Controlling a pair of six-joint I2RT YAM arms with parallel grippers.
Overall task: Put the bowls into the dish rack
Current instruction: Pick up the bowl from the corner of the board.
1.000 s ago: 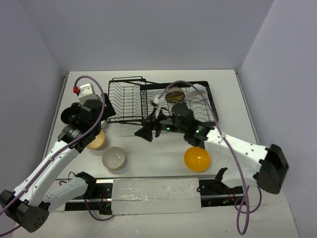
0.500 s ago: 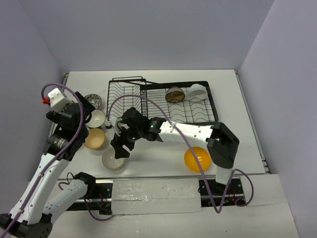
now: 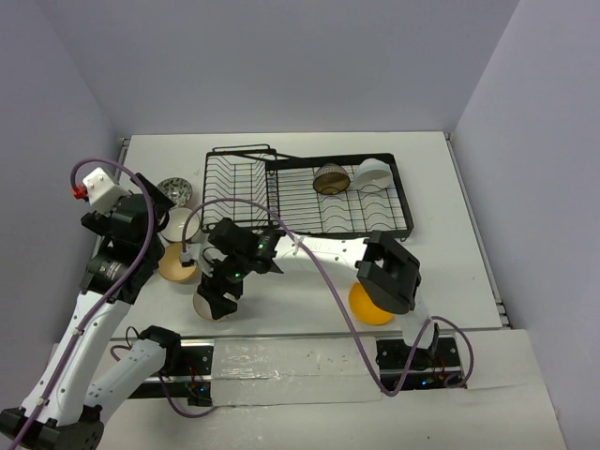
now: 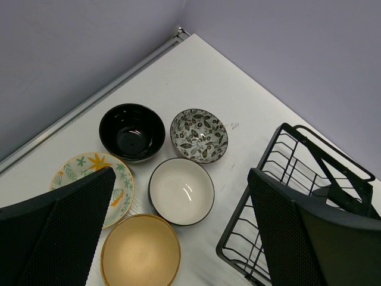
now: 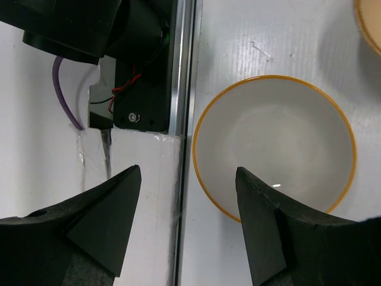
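At the near edge of the table [image 3: 450,234], we see the right gripper [image 5: 187,220] hanging over a cream bowl [image 5: 274,149] with an orange rim. This gripper is open. One finger is over the inside of the bowl. The other finger is over the white strip [image 5: 143,155] beside it. So the bowl's rim sits between the two fingers. We cannot tell if a finger touches the bowl.

On the left side, the left gripper [image 4: 181,190] is up high. It is wide open and holds nothing. Under it, some bowls sit close together on the table: a black bowl [image 4: 131,131], a grey flowery bowl [image 4: 199,134], a white bowl [image 4: 181,190] and a tan bowl [image 4: 140,258]. A leafy dish [image 4: 83,170] lies next to the black bowl, partly hidden by a finger.

The dish rack [image 3: 246,192] stands at the back of the table, just beside these bowls. In its right part we see a brown bowl [image 3: 331,178] and a pale bowl [image 3: 375,173], side by side. The left part has no bowl that we can see.

An orange-yellow bowl [image 3: 367,307] sits on the table near the front, partly hidden by the right arm.
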